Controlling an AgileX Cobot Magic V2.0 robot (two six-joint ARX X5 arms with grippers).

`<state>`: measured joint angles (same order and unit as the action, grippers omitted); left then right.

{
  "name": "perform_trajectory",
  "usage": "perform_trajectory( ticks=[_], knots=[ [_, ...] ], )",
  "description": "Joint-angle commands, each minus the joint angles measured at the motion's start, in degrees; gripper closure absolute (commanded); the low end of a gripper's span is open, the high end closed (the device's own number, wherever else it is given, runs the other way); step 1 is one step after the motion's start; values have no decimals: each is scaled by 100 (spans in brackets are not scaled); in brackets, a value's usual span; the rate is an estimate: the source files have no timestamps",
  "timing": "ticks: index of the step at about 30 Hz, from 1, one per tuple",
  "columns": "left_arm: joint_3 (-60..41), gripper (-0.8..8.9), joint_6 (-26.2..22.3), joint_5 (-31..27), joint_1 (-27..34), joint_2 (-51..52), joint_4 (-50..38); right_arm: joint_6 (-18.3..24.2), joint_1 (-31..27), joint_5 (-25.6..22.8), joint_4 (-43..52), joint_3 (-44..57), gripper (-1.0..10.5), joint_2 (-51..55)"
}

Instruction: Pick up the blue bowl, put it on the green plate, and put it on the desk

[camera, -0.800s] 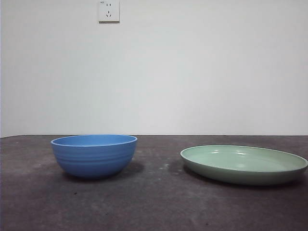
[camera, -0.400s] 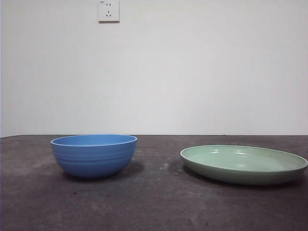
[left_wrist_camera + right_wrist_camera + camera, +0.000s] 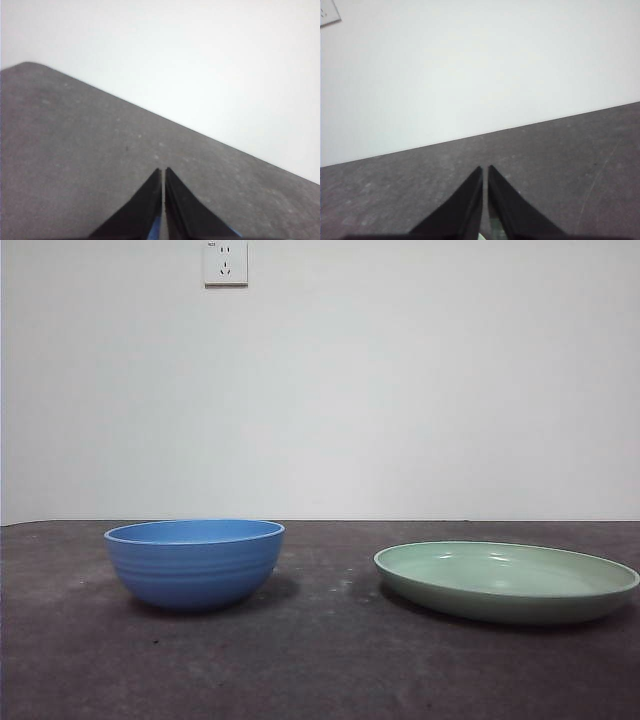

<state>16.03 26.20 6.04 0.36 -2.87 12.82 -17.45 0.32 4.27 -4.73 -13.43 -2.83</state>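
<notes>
The blue bowl [image 3: 195,563] stands upright on the desk [image 3: 320,670] at the left of the front view. The green plate [image 3: 506,581] lies flat on the desk at the right, apart from the bowl. Neither gripper shows in the front view. My left gripper [image 3: 163,171] is shut and empty over bare desk [image 3: 75,160]. My right gripper [image 3: 485,168] is shut and empty over bare desk [image 3: 560,150]. The left wrist view shows a bit of the bowl, and the right wrist view a bit of the plate.
A white wall stands behind the desk, with a white socket [image 3: 226,262] high at the left. The socket's corner also shows in the right wrist view [image 3: 329,12].
</notes>
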Motion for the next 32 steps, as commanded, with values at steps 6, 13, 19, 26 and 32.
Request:
perform_trajectory(
  ticks=[6,13,19,26,32],
  knots=[
    [1342,803,-758,129,11,-975,839,302,-7,116,-903,-1309,935,-1025],
    [2339,803,-1478,1211,11,-2221,1759,859,-7,1139,-2087,-2546,935,-2341],
    [3018,804,-2026,2433,-39,-3200,2601,1392,-4,2124,-3338,-3563,935,-3425],
    [3659,804,-2520,3209,-461,-3810,3528,1836,157,3023,-4446,-4183,935,-4181],
    [3781,804,-2741,3473,-824,-3906,4011,1989,525,3366,-4822,-4188,935,-4240]
  ],
)
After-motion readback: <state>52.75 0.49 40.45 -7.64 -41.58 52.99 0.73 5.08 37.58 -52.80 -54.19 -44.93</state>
